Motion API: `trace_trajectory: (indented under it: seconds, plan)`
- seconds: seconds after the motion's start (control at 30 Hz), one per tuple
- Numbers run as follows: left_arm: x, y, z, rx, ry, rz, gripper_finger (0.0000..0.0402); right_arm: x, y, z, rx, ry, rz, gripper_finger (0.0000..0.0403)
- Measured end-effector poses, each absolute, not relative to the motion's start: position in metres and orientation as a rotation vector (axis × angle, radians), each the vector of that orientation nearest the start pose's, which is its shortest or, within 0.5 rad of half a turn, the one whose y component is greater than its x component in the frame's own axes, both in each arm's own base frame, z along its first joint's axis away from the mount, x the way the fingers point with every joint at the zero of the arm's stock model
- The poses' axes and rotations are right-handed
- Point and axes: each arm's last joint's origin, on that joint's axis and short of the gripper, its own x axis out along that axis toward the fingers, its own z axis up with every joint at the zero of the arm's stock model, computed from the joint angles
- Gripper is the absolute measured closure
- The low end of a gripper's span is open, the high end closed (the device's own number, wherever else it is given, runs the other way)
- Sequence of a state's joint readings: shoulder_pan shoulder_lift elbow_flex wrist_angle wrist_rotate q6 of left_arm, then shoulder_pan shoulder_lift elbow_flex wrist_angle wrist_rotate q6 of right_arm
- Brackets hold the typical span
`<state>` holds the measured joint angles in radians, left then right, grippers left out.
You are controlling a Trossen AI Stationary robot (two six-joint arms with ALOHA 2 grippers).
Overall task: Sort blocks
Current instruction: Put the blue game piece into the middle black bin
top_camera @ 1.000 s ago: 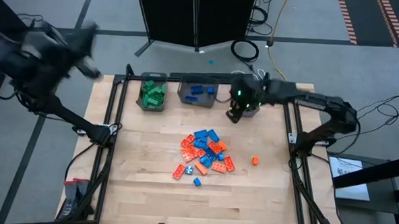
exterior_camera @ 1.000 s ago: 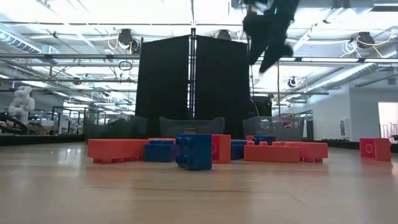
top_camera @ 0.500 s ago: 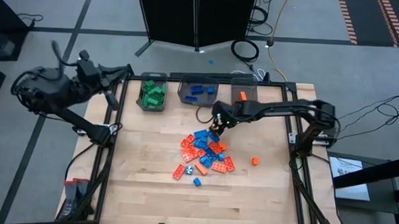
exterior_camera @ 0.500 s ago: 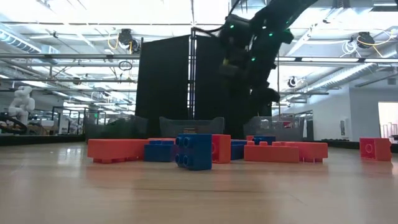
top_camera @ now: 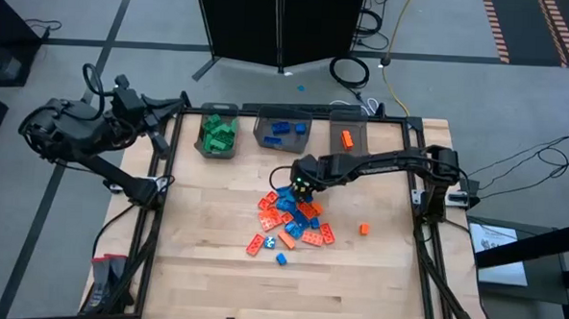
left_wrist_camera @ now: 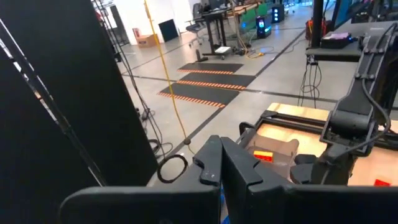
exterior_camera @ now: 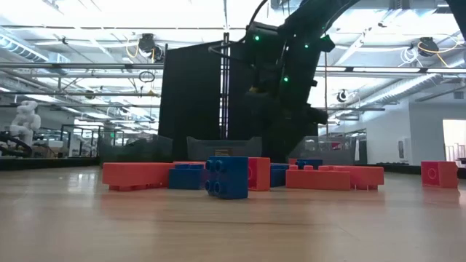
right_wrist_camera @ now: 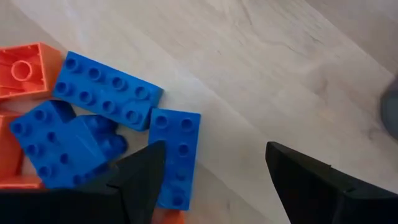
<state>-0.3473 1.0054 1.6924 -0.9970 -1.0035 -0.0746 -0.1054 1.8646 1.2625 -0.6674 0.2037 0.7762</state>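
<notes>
The blocks are a pile (top_camera: 292, 216) of blue and orange-red studded bricks lying in the middle of the table, seen as a low row (exterior_camera: 233, 175) in the low view. My right gripper (top_camera: 303, 185) hovers open over the pile's far edge. In its wrist view, my right gripper (right_wrist_camera: 214, 171) has one finger on each side of a long blue block (right_wrist_camera: 177, 155) without touching it. A long blue block (right_wrist_camera: 109, 96) lies beside it. My left gripper (left_wrist_camera: 222, 165) is shut and stays off the table's far left corner (top_camera: 133, 110).
Three grey bins stand along the far edge: one with green blocks (top_camera: 216, 133), one with blue blocks (top_camera: 283, 131), one with an orange block (top_camera: 346, 137). A lone orange block (top_camera: 364, 228) lies right of the pile. Bare wood surrounds the pile.
My right gripper has swung from over the right-hand bin toward the table's left and near side, and down, to the far edge of the pile. My left arm has swung in from farther left and settled by the far left corner.
</notes>
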Motion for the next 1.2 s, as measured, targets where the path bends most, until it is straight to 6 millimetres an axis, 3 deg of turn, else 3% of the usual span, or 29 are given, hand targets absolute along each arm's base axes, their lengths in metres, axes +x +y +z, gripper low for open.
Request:
trace_trajectory:
  seconds: [0.27, 0.7, 0.9, 1.07, 1.2]
  plan:
    - [0.111, -0.014, 0.503, 0.126, 0.223, 0.655, 0.0402, 0.360, -0.037, 0.176, 0.599, 1.080, -0.734, 0.0131]
    - [0.112, -0.014, 0.501, 0.105, 0.227, 0.658, 0.0402, 0.375, -0.031, 0.142, 0.612, 1.116, -0.709, 0.0131]
    - [0.111, -0.014, 0.500, 0.100, 0.234, 0.660, 0.0402, 0.370, -0.033, 0.157, 0.542, 1.057, -0.763, 0.0131]
    - [0.111, -0.014, 0.498, 0.111, 0.249, 0.660, 0.0402, 0.356, -0.051, 0.167, 0.517, 1.100, -0.846, 0.0131]
    - [0.111, -0.014, 0.498, 0.112, 0.250, 0.660, 0.0402, 0.355, -0.051, 0.179, 0.505, 1.074, -0.802, 0.0131]
